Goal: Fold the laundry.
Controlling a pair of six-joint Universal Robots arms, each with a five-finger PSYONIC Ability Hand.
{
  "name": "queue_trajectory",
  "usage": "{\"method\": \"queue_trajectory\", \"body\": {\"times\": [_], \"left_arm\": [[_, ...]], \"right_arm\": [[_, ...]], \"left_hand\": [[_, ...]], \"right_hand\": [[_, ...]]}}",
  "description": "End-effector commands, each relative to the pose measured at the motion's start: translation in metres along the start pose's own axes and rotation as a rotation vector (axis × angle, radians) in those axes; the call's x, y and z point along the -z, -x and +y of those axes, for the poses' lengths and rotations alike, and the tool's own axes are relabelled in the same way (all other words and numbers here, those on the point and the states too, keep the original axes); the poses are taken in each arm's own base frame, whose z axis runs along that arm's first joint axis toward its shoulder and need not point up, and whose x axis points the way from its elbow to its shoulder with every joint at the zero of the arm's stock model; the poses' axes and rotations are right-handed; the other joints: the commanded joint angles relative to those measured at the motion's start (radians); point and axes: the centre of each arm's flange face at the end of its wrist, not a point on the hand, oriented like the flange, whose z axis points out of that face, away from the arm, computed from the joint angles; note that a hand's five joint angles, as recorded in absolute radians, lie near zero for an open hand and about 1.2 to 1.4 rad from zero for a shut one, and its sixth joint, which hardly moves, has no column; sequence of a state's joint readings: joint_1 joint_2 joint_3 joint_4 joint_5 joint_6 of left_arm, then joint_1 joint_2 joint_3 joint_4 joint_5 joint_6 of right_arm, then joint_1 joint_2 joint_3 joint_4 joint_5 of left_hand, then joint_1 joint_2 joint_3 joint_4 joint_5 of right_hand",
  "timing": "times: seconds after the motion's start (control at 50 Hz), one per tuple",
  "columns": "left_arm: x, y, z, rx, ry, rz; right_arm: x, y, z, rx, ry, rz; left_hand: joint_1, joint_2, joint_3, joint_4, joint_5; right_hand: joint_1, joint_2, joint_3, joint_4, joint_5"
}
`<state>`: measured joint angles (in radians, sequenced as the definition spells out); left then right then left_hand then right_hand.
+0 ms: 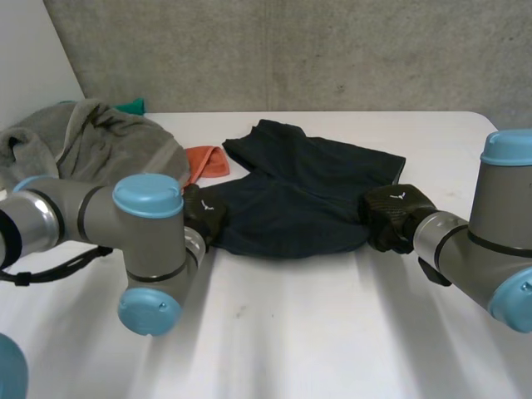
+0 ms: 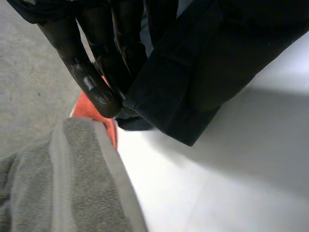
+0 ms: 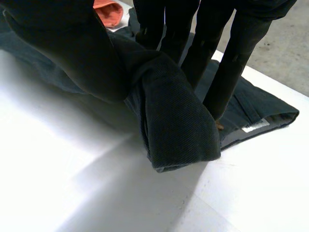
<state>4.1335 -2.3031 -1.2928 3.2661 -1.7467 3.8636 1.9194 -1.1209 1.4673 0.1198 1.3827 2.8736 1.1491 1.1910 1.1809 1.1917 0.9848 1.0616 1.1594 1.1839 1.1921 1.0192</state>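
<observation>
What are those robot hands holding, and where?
The dark blue garment: left robot hand pinches its left end, right robot hand its right end.

White table (image 1: 332, 332) against a concrete wall (image 1: 316, 50).
Behind the table the wall is grey and pitted; a paler panel (image 1: 29, 58) meets it past the table's far left corner. Light lies bright on the tabletop.

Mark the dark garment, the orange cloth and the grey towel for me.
dark garment (image 1: 316, 179): head view, its middle.
orange cloth (image 1: 208, 162): head view, its exposed middle.
grey towel (image 1: 100, 137): head view, top of the heap.
</observation>
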Motion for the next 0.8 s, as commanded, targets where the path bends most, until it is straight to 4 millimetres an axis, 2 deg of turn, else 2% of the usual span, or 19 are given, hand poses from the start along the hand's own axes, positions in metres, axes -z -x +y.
{"method": "queue_trajectory", "body": {"times": [0.02, 0.06, 0.08, 0.12, 0.14, 0.2, 0.22, 0.28, 0.3, 0.34, 0.44, 0.46, 0.52, 0.54, 0.6, 0.62, 0.68, 0.7, 0.8], "left_arm": [[0.048, 0.026, -0.014, -0.008, 0.037, 0.022], [0.067, 0.032, -0.017, -0.022, 0.053, 0.04], [0.089, 0.036, -0.018, -0.047, 0.08, 0.069], [0.111, 0.037, -0.014, -0.082, 0.125, 0.118], [0.132, 0.034, -0.01, -0.121, 0.17, 0.179], [0.163, 0.025, -0.007, -0.173, 0.203, 0.285], [0.181, 0.016, -0.007, -0.208, 0.217, 0.36], [0.199, 0.004, -0.007, -0.238, 0.218, 0.449], [0.202, 0.001, -0.014, -0.242, 0.189, 0.459], [0.199, 0.002, -0.021, -0.243, 0.154, 0.439], [0.158, 0.015, -0.049, -0.21, 0.055, 0.29], [0.139, 0.019, -0.063, -0.199, -0.004, 0.231], [0.104, 0.027, -0.084, -0.188, -0.104, 0.129], [0.078, 0.033, -0.097, -0.183, -0.165, 0.052], [0.043, 0.041, -0.116, -0.176, -0.252, -0.055], [0.021, 0.046, -0.126, -0.169, -0.297, -0.122], [-0.01, 0.052, -0.135, -0.159, -0.344, -0.212], [-0.027, 0.055, -0.138, -0.156, -0.361, -0.26], [-0.066, 0.046, -0.135, -0.158, -0.419, -0.323]], "right_arm": [[0.024, 0.005, 0.002, 0.158, 0.097, -0.095], [0.036, 0.007, 0.007, 0.23, 0.154, -0.149], [0.05, 0.008, 0.013, 0.315, 0.225, -0.217], [0.064, 0.008, 0.017, 0.382, 0.279, -0.277], [0.078, 0.01, 0.021, 0.451, 0.324, -0.349], [0.093, 0.012, 0.026, 0.543, 0.365, -0.457], [0.098, 0.012, 0.028, 0.603, 0.365, -0.502], [0.097, 0.009, 0.03, 0.656, 0.352, -0.518], [0.094, 0.005, 0.029, 0.652, 0.345, -0.497], [0.087, -0.001, 0.029, 0.628, 0.34, -0.471], [0.062, -0.021, 0.022, 0.504, 0.304, -0.352], [0.052, -0.028, 0.018, 0.447, 0.276, -0.299], [0.034, -0.041, 0.011, 0.37, 0.22, -0.208], [0.023, -0.048, 0.009, 0.332, 0.184, -0.154], [0.006, -0.059, 0.004, 0.304, 0.118, -0.065], [-0.006, -0.065, 0.001, 0.307, 0.065, -0.007], [-0.024, -0.074, -0.005, 0.329, -0.016, 0.085], [-0.035, -0.08, -0.008, 0.35, -0.067, 0.144], [-0.071, -0.09, -0.013, 0.409, -0.214, 0.291]], "left_hand": [[0.247, 0.205, 0.215, 0.205, 0.237], [0.247, 0.205, 0.215, 0.205, 0.237], [0.247, 0.205, 0.215, 0.205, 0.237], [0.247, 0.205, 0.215, 0.205, 0.237], [0.247, 0.205, 0.215, 0.205, 0.237], [0.247, 0.205, 0.215, 0.205, 0.237], [0.247, 0.205, 0.215, 0.205, 0.237], [0.247, 0.205, 0.215, 0.205, 0.237], [0.247, 0.205, 0.215, 0.205, 0.237], [0.247, 0.205, 0.215, 0.205, 0.237], [0.247, 0.205, 0.215, 0.205, 0.237], [0.247, 0.205, 0.215, 0.205, 0.237], [0.247, 0.205, 0.215, 0.205, 0.237], [0.247, 0.205, 0.215, 0.205, 0.237], [0.247, 0.205, 0.215, 0.205, 0.237], [0.247, 0.205, 0.215, 0.205, 0.237], [0.247, 0.205, 0.215, 0.205, 0.237], [0.247, 0.205, 0.215, 0.205, 0.237], [0.247, 0.205, 0.215, 0.205, 0.237]], "right_hand": [[0.335, 0.237, 0.212, 0.204, 0.202], [0.335, 0.237, 0.212, 0.204, 0.202], [0.335, 0.237, 0.212, 0.204, 0.202], [0.335, 0.237, 0.212, 0.204, 0.202], [0.335, 0.237, 0.212, 0.204, 0.202], [0.335, 0.237, 0.212, 0.204, 0.202], [0.335, 0.237, 0.212, 0.204, 0.202], [0.335, 0.237, 0.212, 0.204, 0.202], [0.335, 0.237, 0.212, 0.204, 0.202], [0.335, 0.237, 0.212, 0.204, 0.202], [0.335, 0.237, 0.212, 0.204, 0.202], [0.335, 0.237, 0.212, 0.204, 0.202], [0.335, 0.237, 0.212, 0.204, 0.202], [0.335, 0.237, 0.212, 0.204, 0.202], [0.335, 0.237, 0.212, 0.204, 0.202], [0.335, 0.237, 0.212, 0.204, 0.202], [0.335, 0.237, 0.212, 0.204, 0.202], [0.335, 0.237, 0.212, 0.204, 0.202], [0.335, 0.237, 0.212, 0.204, 0.202]]}}
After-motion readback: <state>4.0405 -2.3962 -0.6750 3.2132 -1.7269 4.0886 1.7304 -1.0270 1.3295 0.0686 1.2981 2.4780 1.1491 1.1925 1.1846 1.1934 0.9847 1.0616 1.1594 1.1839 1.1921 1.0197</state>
